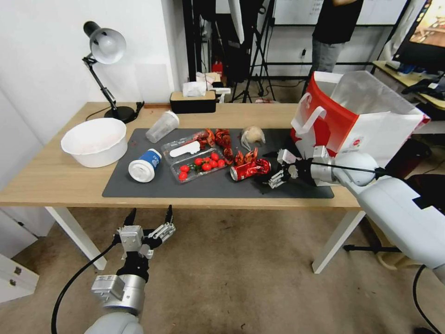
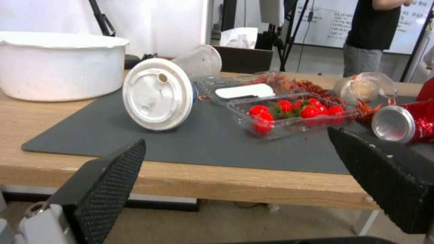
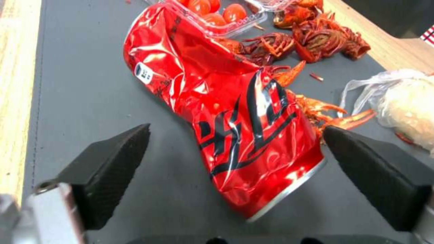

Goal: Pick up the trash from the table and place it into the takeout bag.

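A crushed red can (image 1: pixel 249 169) lies on its side on the dark grey mat (image 1: pixel 139 185) of the table (image 1: pixel 46 176). My right gripper (image 1: pixel 270 168) is low over the mat at the can's right end and open. In the right wrist view the can (image 3: pixel 226 101) lies between the two spread fingers of that gripper (image 3: pixel 235 131). The red and white takeout bag (image 1: pixel 366 125) stands open just behind my right arm. Crayfish shells (image 1: pixel 222 138), a tied plastic bag (image 1: pixel 252 136), a tomato clamshell (image 1: pixel 199 164) and two tipped cups (image 1: pixel 144 165) lie on the mat. My left gripper (image 1: pixel 150 214) is held level and open in front of the table's front edge.
A white bowl (image 1: pixel 95 141) sits at the table's left, with a desk lamp (image 1: pixel 106 51) and a tissue box (image 1: pixel 192 99) along the back edge. A clear cup (image 1: pixel 162 126) lies near the mat's back. Tripods and a person stand beyond the table.
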Controlling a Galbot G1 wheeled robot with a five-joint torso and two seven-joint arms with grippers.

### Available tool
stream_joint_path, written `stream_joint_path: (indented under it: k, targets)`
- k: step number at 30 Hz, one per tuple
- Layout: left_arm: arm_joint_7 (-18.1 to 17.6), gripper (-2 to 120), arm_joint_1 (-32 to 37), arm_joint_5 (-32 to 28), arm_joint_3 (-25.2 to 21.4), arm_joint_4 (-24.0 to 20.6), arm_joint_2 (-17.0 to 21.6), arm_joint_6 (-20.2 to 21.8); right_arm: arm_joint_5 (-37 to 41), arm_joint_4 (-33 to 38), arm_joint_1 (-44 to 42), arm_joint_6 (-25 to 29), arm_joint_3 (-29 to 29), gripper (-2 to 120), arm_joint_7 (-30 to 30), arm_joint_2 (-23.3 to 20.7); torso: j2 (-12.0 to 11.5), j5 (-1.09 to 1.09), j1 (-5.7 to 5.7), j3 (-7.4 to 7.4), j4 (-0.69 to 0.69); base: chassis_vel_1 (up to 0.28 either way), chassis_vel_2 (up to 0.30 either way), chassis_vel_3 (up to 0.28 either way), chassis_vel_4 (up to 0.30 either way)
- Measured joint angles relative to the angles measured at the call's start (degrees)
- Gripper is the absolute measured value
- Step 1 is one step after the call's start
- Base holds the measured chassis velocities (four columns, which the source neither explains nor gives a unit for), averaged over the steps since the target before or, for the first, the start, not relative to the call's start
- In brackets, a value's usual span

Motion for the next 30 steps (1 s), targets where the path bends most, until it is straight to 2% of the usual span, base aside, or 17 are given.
stream_joint_path:
  k: [4,6,14,24,30]
  targets:
    - [0.0,100,0.0,0.3,0.0,0.0,0.0,0.0,0.0,-0.1,-0.2,0.0,0.0,89,0.0,0.2,0.0,0.00,0.00,0.00,0.00,0.000,0.000,0.000,0.000]
    - [0.0,100,0.0,0.5,0.0,0.0,0.0,0.0,0.1,-0.3,-0.4,0.1,0.0,75,0.3,0.3,0.0,0.00,0.00,-0.01,0.00,0.000,0.000,0.000,0.000]
    - [0.0,100,-0.2,0.5,-0.2,0.1,0.3,0.0,0.8,-0.9,-1.0,0.1,0.0,57,0.6,0.5,0.0,-0.01,0.00,-0.01,0.00,0.000,0.000,0.000,0.000]
    - [0.0,100,-0.4,0.6,-0.2,0.1,0.2,0.0,2.1,-0.6,-1.7,0.1,0.1,55,1.5,0.2,0.0,-0.01,-0.01,-0.01,0.00,0.000,0.000,0.000,0.000]
    - [0.0,100,-0.3,0.7,-0.2,0.0,0.2,0.0,7.2,2.1,-3.6,-0.4,2.7,55,3.8,-0.7,0.0,0.00,-0.01,0.00,0.00,0.000,0.000,0.000,0.000]
